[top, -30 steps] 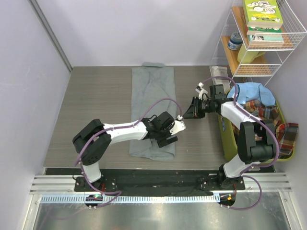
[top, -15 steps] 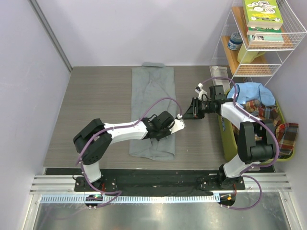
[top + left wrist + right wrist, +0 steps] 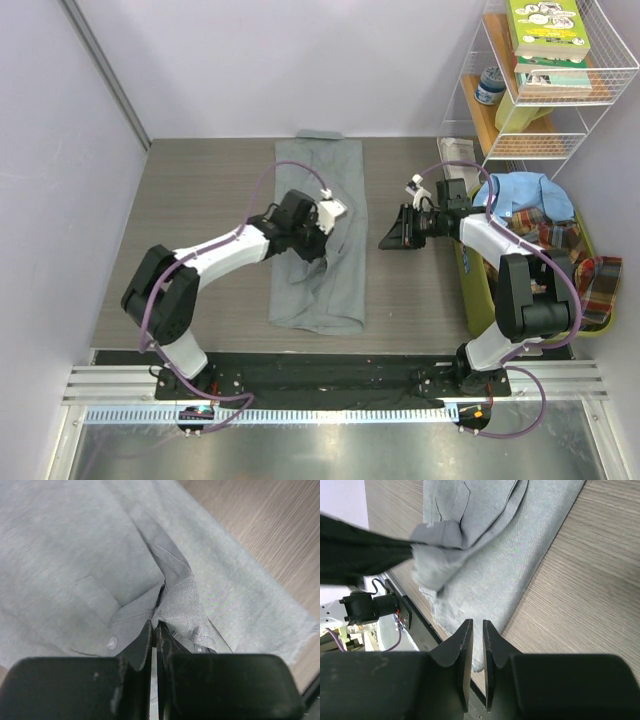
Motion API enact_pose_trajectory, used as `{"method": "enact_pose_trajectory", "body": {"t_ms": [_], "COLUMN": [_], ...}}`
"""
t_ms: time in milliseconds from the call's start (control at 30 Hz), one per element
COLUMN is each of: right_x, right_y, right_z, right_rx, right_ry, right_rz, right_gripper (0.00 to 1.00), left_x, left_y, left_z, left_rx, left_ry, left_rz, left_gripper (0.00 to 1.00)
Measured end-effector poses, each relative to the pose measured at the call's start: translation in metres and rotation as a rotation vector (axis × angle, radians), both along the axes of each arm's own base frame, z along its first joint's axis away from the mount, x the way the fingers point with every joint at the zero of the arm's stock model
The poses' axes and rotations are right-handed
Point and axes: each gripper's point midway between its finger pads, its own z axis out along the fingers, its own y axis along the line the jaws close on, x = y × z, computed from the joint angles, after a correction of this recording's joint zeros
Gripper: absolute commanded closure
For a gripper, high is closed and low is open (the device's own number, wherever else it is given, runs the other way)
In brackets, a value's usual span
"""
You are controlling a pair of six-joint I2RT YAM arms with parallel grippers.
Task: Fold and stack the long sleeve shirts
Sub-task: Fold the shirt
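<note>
**Fig. Grasp at mid-length of the folded strip.** The grey shirt (image 3: 318,300) lies as a long, narrow strip down the middle of the tabletop (image 3: 200,220). Its near hem is close to the arm bases and its collar end reaches the far edge.

About midway along the strip, the left end effector (image 3: 155,630) is pinched on a small raised tuck of grey cloth. Only a thin bunch sits between the fingers, and whether it is one layer or several cannot be told. Just beside the strip's right edge, the right end effector (image 3: 475,625) hangs over bare tabletop, its fingers drawn almost together with nothing between them. Farther right, a light blue shirt (image 3: 520,190) and a plaid shirt (image 3: 560,240) lie in a green bin (image 3: 468,285).

Likely hazards:
- The shallow pinch may slip under the weight of trailing cloth.
- A lift from the left alone, unsupported on the right, may skew the strip and crease it crookedly.
- A grasp of the top layer only would open the lengthwise folds.
</note>
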Motion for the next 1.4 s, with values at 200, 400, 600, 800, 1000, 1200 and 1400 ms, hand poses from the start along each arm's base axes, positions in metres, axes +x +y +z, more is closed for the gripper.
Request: {"method": "enact_pose_trajectory", "body": {"t_ms": [200,400,600,800,1000,1200,1400], "right_x": [-0.009,-0.038,-0.068,-0.098,-0.105,-0.109,-0.115], "right_y": [0.017,0.065,0.107,0.121,0.117,0.117,0.123], "right_z": [-0.001,-0.011,-0.021,-0.041,-0.059,-0.065,-0.065], "right_rx": [-0.011,-0.087,-0.177,-0.321,-0.438,-0.474,-0.471], "right_ry": [-0.012,-0.065,-0.158,-0.293,-0.377,-0.415,-0.423], "right_rz": [0.056,0.214,0.344,0.447,0.495,0.516,0.533], "right_gripper": [0.84,0.82,0.72,0.61,0.54,0.5,0.48], "left_x": [0.009,0.009,0.013,0.015,0.015,0.015,0.016], "left_y": [0.019,0.026,0.031,0.034,0.033,0.032,0.032], "left_z": [0.007,0.008,0.005,0.0,-0.008,-0.012,-0.011], "left_rx": [-0.159,-0.235,-0.265,-0.28,-0.287,-0.29,-0.291], "left_ry": [0.14,0.232,0.27,0.305,0.34,0.351,0.349], "left_rz": [0.079,0.123,0.157,0.191,0.215,0.221,0.222], "left_gripper": [1.0,1.0,1.0,1.0,1.0,0.99,1.0]}}
